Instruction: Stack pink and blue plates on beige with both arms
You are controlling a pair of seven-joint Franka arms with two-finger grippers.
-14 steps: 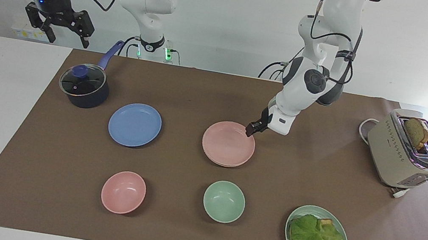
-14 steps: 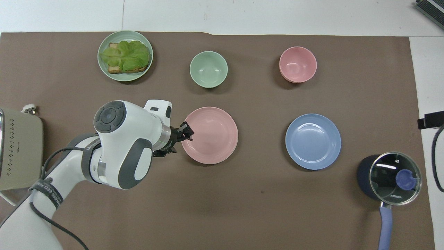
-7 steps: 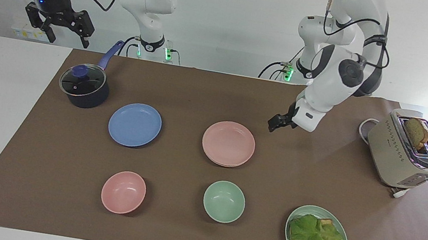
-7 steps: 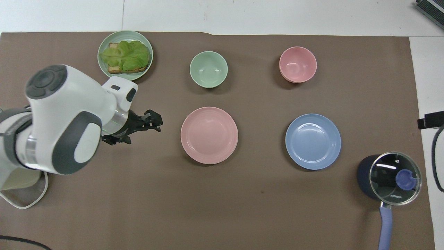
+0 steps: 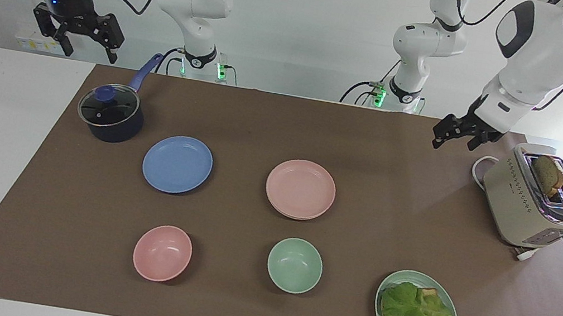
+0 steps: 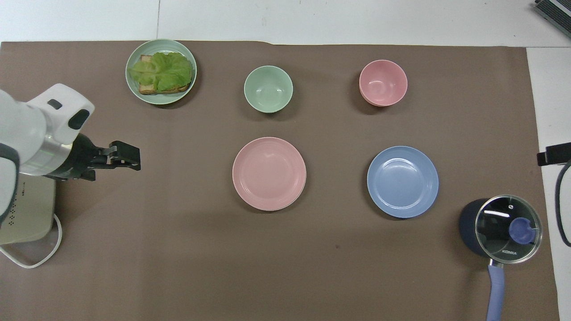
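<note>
Your left gripper [image 5: 451,135] hangs wide open and empty beside the toaster [image 5: 535,198]; the right gripper [image 5: 77,32], open too, waits above the table's edge by the saucepan [image 5: 110,114]. The pink plate [image 5: 300,188] sits mid-mat on the beige plate (only a sliver of rim shows beneath it), and the blue plate [image 5: 177,163] lies flat toward the right arm's end, just beside the saucepan. It looks light, stiff and slick, so pinch its raised rim.

Pink plate [image 5: 300,188] sits on a beige one – blue plate [image 5: 177,163] lies apart, toward the right arm's end
</note>
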